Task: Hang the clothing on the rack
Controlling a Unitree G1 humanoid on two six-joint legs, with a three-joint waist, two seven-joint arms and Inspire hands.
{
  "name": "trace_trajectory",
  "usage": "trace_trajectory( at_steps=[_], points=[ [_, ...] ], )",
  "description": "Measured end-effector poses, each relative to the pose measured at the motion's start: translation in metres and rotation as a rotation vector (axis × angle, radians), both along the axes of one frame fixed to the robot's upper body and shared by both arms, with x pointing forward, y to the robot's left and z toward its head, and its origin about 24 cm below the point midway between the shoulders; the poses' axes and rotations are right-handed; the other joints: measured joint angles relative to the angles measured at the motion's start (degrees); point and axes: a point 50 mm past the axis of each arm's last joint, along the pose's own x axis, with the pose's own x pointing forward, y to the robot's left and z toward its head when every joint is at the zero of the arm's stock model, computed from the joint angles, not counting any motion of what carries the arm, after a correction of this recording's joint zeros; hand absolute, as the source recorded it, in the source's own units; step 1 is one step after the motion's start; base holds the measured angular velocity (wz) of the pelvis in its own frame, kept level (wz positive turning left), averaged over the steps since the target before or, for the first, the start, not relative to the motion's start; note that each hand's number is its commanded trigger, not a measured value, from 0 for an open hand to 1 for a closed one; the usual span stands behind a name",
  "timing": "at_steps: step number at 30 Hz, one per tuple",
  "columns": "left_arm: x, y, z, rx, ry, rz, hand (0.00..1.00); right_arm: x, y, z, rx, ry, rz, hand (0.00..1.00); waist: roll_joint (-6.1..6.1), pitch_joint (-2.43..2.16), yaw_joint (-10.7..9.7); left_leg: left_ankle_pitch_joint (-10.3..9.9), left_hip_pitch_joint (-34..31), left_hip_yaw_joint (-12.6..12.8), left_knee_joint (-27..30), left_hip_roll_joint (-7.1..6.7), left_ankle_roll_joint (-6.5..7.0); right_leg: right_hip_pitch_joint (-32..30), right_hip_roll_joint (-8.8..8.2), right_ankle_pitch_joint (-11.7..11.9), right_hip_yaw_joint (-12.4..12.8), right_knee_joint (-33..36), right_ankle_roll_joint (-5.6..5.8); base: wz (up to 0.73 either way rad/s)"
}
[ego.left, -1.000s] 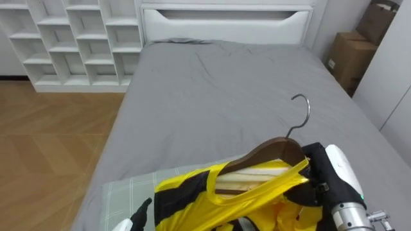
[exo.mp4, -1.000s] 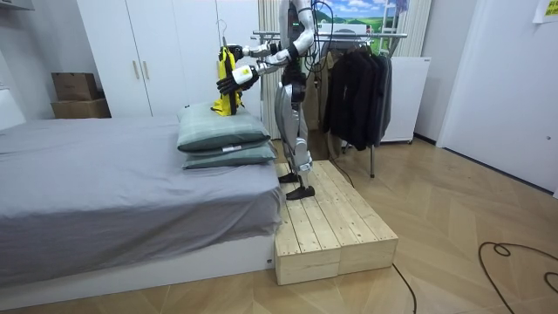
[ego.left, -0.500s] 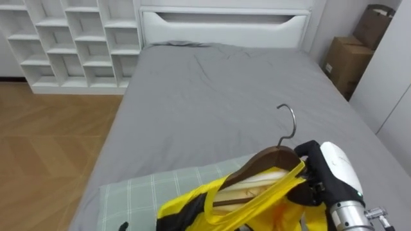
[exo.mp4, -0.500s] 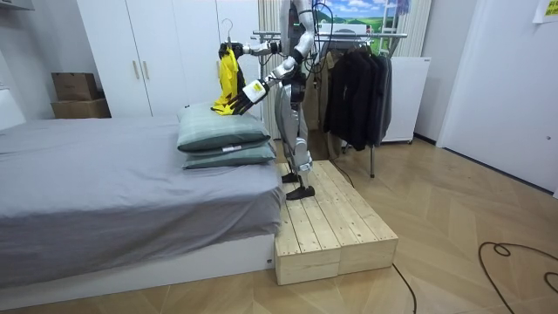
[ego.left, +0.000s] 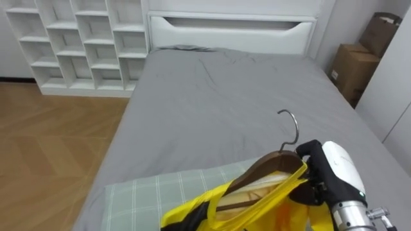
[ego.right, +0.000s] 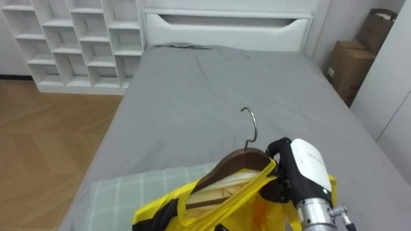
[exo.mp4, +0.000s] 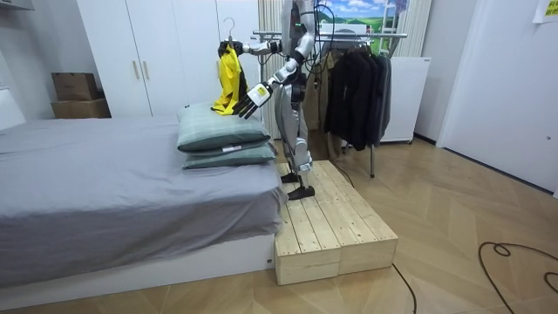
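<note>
A yellow and black garment (ego.left: 247,206) hangs on a wooden hanger (ego.left: 273,163) with a metal hook (ego.left: 293,128). My right hand (ego.left: 332,174) is shut on the hanger's right end and holds it up over the green checked pillows (ego.left: 138,199). In the room view the garment (exo.mp4: 228,78) dangles from that raised right hand (exo.mp4: 237,49), and my left hand (exo.mp4: 252,96) is lower, just beside the cloth, with its fingers spread and nothing in it. I stand on a wooden platform (exo.mp4: 336,222) at the bed's end.
The grey bed (ego.left: 218,96) stretches ahead to a white headboard (ego.left: 231,29). White cube shelves (ego.left: 77,45) stand at the far left, cardboard boxes (ego.left: 353,64) at the far right. Behind me a clothes rack (exo.mp4: 362,35) holds dark clothes (exo.mp4: 357,87).
My left hand has moved a little lower, still open. The right hand has kept the hanger up; the garment now hangs freely from it.
</note>
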Motion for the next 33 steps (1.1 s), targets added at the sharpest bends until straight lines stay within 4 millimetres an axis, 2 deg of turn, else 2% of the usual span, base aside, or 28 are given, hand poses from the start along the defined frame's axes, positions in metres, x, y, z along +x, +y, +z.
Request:
trace_trajectory(
  at_steps=[4, 6, 8, 14, 22, 28, 33],
  points=[
    [0.021, -0.001, 0.021, 0.013, -0.116, -0.015, 0.00, 0.001, 0.004, 0.016, -0.029, -0.093, 0.010, 1.00, -0.08, 0.05, -0.2, 0.0, -0.5, -0.3, 0.2, -0.02, 0.01, -0.5, -0.32, -0.1, 0.2, 0.0, 0.00, 0.02],
    [0.033, -0.002, 0.038, 0.024, -0.189, -0.028, 0.00, 0.001, 0.005, 0.021, -0.027, -0.125, 0.009, 1.00, -0.45, 0.28, -0.3, 0.0, -0.8, -0.3, 0.2, -0.06, 0.00, -0.5, -0.40, -0.1, 0.0, 0.0, 0.04, 0.03],
    [0.049, -0.001, 0.065, 0.047, -0.316, -0.053, 0.00, 0.001, 0.005, 0.028, -0.024, -0.164, 0.002, 1.00, -0.93, 0.58, -0.6, 0.0, -1.2, -0.5, 0.2, -0.09, 0.00, -0.7, -0.41, -0.1, -0.1, -0.1, 0.10, 0.05],
    [0.068, -0.008, 0.111, -0.060, -0.518, -0.074, 0.00, 0.000, 0.004, 0.034, -0.020, -0.235, -0.038, 1.00, -0.77, 0.52, -1.9, 0.0, -1.6, -1.0, 0.2, -0.44, 0.01, -0.7, -0.80, -0.4, -1.3, 0.0, 0.30, 0.05],
    [0.075, -0.016, 0.141, -0.178, -0.639, -0.126, 0.00, -0.001, -0.003, 0.038, -0.025, -0.278, -0.086, 1.00, -0.60, 0.51, -2.8, 0.0, -1.6, -1.1, 0.3, -0.44, 0.01, -0.9, -0.92, -0.4, -1.4, 0.0, 0.34, 0.00],
    [0.078, -0.024, 0.161, -0.280, -0.718, -0.192, 0.00, -0.001, -0.003, 0.037, -0.061, -0.275, -0.093, 1.00, 0.35, 0.45, -3.1, 0.0, -1.7, -1.0, 0.3, -0.40, 0.01, -1.0, -0.91, -0.4, -1.3, 0.0, 0.32, 0.00],
    [0.078, -0.034, 0.162, -0.371, -0.709, -0.249, 0.00, -0.001, -0.004, 0.033, -0.046, -0.261, -0.104, 1.00, 0.50, 0.35, -3.0, 0.0, -1.5, -1.0, 0.4, -0.32, 0.01, -0.8, -0.84, -0.4, -1.3, 0.0, 0.29, 0.00]
  ],
)
